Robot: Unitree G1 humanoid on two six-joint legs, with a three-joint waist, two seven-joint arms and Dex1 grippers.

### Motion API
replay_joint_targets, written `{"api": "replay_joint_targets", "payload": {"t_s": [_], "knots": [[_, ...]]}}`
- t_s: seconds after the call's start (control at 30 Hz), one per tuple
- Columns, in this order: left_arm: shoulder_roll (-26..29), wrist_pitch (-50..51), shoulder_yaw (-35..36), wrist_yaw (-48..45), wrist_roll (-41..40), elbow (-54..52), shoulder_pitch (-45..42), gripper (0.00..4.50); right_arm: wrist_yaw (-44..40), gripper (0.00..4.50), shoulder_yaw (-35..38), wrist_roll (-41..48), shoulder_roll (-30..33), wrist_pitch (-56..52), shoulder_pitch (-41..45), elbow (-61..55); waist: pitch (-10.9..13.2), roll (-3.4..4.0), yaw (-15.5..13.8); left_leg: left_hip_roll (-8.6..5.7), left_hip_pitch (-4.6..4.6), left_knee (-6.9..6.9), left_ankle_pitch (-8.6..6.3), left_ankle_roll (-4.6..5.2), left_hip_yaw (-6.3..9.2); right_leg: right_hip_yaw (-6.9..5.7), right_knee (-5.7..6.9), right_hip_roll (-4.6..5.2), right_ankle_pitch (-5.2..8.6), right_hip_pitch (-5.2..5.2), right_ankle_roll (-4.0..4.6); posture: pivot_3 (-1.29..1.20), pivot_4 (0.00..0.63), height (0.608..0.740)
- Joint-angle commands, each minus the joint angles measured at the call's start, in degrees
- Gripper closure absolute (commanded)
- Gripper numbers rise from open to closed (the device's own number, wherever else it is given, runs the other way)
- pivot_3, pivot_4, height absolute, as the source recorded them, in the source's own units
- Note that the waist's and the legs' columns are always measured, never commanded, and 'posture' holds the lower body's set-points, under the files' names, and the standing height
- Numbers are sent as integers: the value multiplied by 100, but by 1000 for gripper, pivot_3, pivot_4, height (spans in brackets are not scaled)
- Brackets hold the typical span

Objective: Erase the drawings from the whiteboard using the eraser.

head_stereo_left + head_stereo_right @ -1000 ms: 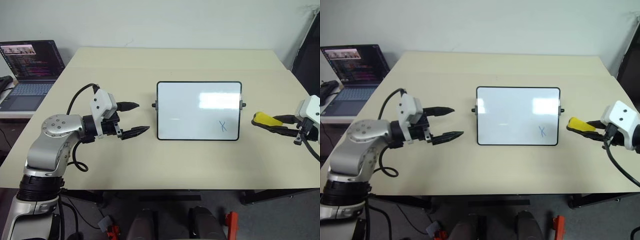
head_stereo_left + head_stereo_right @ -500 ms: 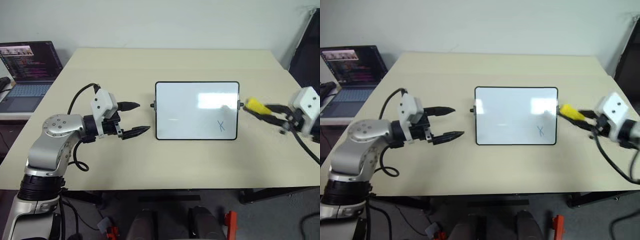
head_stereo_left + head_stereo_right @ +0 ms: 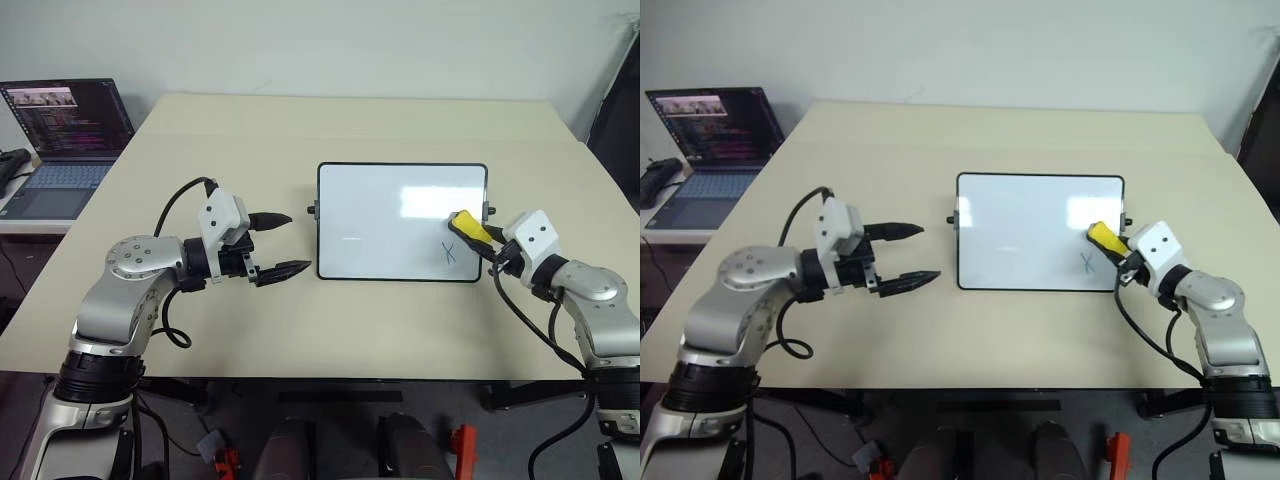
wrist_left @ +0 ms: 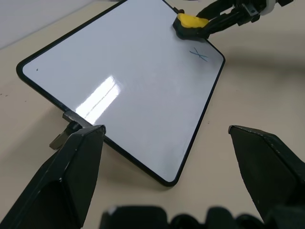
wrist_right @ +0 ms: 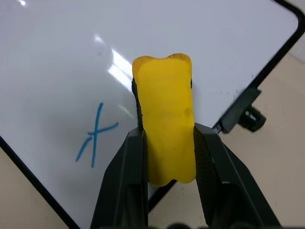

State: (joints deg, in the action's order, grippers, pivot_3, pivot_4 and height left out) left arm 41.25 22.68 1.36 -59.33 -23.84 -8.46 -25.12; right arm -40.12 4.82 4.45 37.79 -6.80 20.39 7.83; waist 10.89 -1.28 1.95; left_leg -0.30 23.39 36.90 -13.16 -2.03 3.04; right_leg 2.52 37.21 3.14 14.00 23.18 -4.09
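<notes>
Currently the eraser is clamped between the two black fingers of the right gripper, pinched at its waist so the yellow block bulges out past the fingertips. It is held over the right-hand part of the whiteboard, just beside the blue X, on the side of the X nearer the board's far right corner. Whether the eraser's tip is actually touching the glossy surface cannot be told from the head views or the wrist views.

The whiteboard is propped at a tilt on the beige table, roughly at its centre, long sides running left to right, with a small dark knob seen on the left short side and another on the right. Only the X is seen as a marking; the remaining board area is seen as bare white with light glare. A faint short streak is seen at centre-left of the board; what it is cannot be told.

The left gripper is held with its fingers spread well apart, nothing between them, pointing toward the board's left edge, near it but apart from it.

A laptop is seen open at the far left, on a separate surface beside the table, screen lit.
</notes>
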Motion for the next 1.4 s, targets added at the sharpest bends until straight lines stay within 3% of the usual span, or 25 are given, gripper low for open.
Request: {"api": "replay_joint_targets", "payload": {"t_s": [0.03, 0.2, 0.37, 0.7, 1.07, 1.2, 1.33, 1.4], "knots": [[49, -30, 70, 8, -23, -145, -66, 0, -22, 3541, -242, -201, -2, 146, 107, 106, 0, 0, 11, 1, -1, 0, 0, 0, 0, 0, 0, -1, 0, 0, 0, 0, 150, 740], [46, -28, 75, 11, -16, -141, -76, 0, -290, 3541, -948, -455, -177, 63, -226, 145, -5, -7, 46, 6, -26, 0, 0, 0, -1, 2, 3, -6, -2, -23, 4, 0, 150, 740], [83, 15, 110, 21, -25, -178, -68, 0, -556, 3541, -1279, -341, -210, -464, -646, -483, -10, -16, 63, 10, -108, 2, 0, 3, 3, -2, -15, -7, 21, -116, -3, 0, 150, 740], [56, 5, 70, 17, -2, -99, -164, 0, -283, 3541, -554, -212, 94, -447, -298, -240, -12, -19, 28, 9, -139, 4, 4, 7, 0, 1, -17, -5, 26, -144, 17, 0, 150, 740], [-15, -58, -27, -40, 39, 25, -278, 0, 45, 3541, -243, -476, 617, 62, -311, 533, -12, -21, -2, 9, -139, 4, 4, 7, -2, 1, -22, -5, 26, -146, 16, 0, 150, 740], [-15, -65, -40, -53, 18, 28, -320, 0, -348, 3541, 171, 369, 545, -261, -395, -242, -11, -20, -6, 10, -137, 2, 4, 7, -2, 2, -22, -5, 26, -144, 16, 0, 150, 740], [-77, -25, -19, -88, -114, -25, -386, 0, -595, 3541, 1266, 1967, 710, -1506, -135, -1309, 1, -3, -5, 9, -86, 0, 4, 7, 0, 3, -18, -5, 3, -97, -10, 0, 150, 740], [-171, 32, -50, -117, -218, -74, -435, 0, -511, 3541, 1750, 2148, 972, -1791, -4, -1242, 1, -2, -16, 9, -64, 1, 4, 7, 7, -3, -17, -6, -9, -80, 4, 0, 150, 740]]}}
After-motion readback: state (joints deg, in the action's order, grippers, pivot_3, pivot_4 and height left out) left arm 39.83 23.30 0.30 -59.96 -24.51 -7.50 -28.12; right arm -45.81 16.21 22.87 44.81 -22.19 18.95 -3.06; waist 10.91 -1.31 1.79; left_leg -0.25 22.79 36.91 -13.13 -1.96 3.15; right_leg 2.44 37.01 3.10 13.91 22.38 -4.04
